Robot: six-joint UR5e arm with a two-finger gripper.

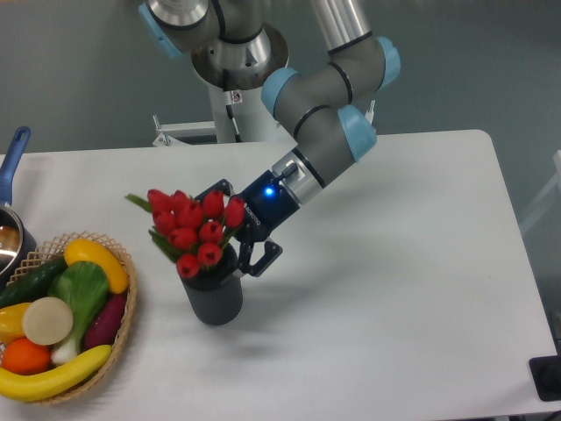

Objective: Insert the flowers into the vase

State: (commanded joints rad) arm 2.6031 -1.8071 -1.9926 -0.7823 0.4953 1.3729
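My pincer (235, 235) reaches in from the right, its fingers astride the flowers (195, 230), whose stems sit in the mouth of the vase (213, 298). The vase stands upright on the white bench (394, 281), just right of a wicker basket (123, 263) of fruit and vegetables.

The flowers (195, 225) stand in the vase (213, 298) on the surface (394, 263). A basket (123, 307) lies left; the hand (235, 235) is just behind the flowers.

UR5e arm (324, 96): silver-grey tube links, light-blue joint caps, black gripper (238, 230) body with a lit blue LED and small white lettering, probably a maker's logo, unreadable.
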